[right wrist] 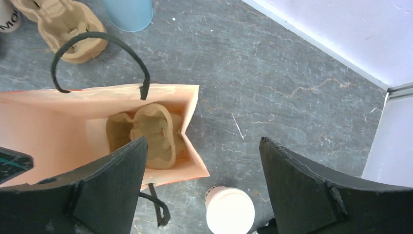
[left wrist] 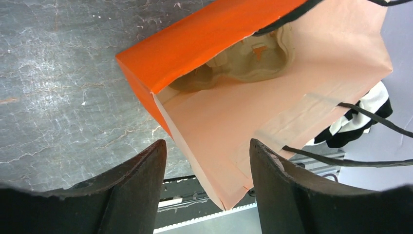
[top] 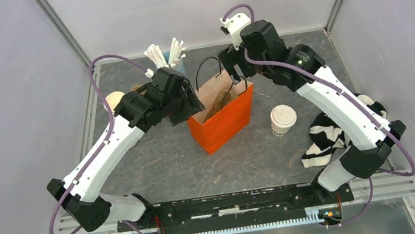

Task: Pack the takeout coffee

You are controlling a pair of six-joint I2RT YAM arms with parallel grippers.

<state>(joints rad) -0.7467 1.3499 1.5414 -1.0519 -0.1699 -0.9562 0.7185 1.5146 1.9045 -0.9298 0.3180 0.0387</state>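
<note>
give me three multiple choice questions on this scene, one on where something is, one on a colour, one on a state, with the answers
1. Where is the lidded coffee cup relative to the orange bag?
A. inside it
B. on the table, to its right
C. lying on top of it

2. What colours is the cloth near the table's right edge?
A. plain red
B. green and yellow
C. black and white stripes

3. What state is the right gripper in?
A. open, holding nothing
B. shut on the cup
C. shut on a bag handle

Answers:
1 B: the top view shows the cup standing on the table, apart from the bag.
2 C: the stripes are plain in the top view.
3 A: its wrist view shows the fingers wide apart with nothing gripped.
</note>
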